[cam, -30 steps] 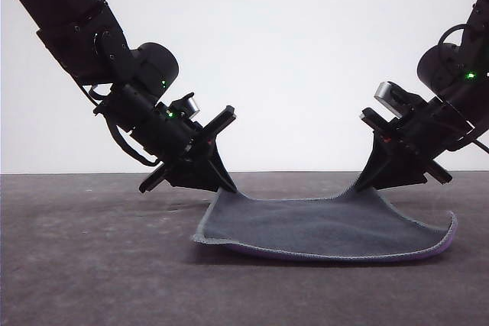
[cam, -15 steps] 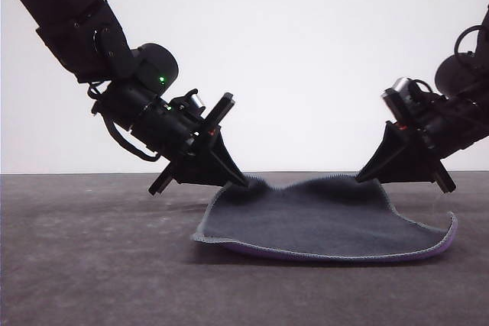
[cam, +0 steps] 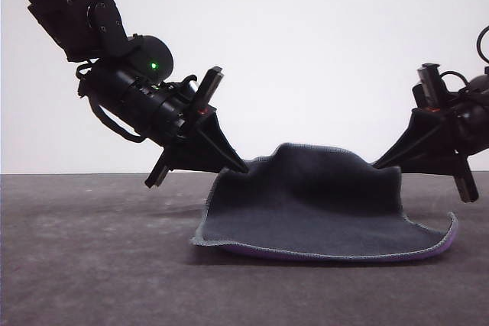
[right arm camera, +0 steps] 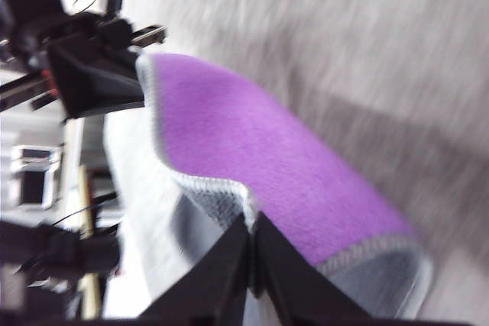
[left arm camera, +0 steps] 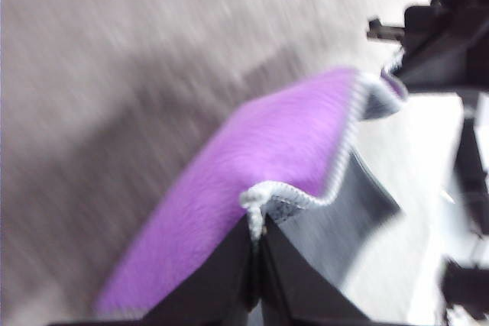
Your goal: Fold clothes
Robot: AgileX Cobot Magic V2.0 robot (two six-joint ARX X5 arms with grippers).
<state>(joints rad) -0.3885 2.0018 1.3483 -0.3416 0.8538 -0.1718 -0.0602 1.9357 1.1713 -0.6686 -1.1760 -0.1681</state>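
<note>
Cloth [cam: 313, 208], small and square, dark grey face toward the front camera and purple underside showing at its near hem, lay partly on the grey tabletop [cam: 92, 265], with its far edge raised between the two grippers. Left gripper [cam: 243, 167]: fingers closed flat on the far left corner, the cloth spreading away from the tips toward the other arm. In the left wrist view the stitched corner [left arm camera: 256, 202] sat pinched at the very fingertips, purple face up beyond them. Middle: the lifted edge arched a little above both sets of fingertips, slack rather than taut. Right gripper [cam: 376, 164]: fingers likewise clamped shut on the far right corner; the right wrist view showed the light edging [right arm camera: 229, 188] caught just at the tips. Near hem of the cloth rested on the table below and in front of both grippers.

Judged step: carrying the far edge over toward the near hem. Good practice would be equal height and pace for both arms, mild tension across the edge, and a shallow bite watched for slipping.
</note>
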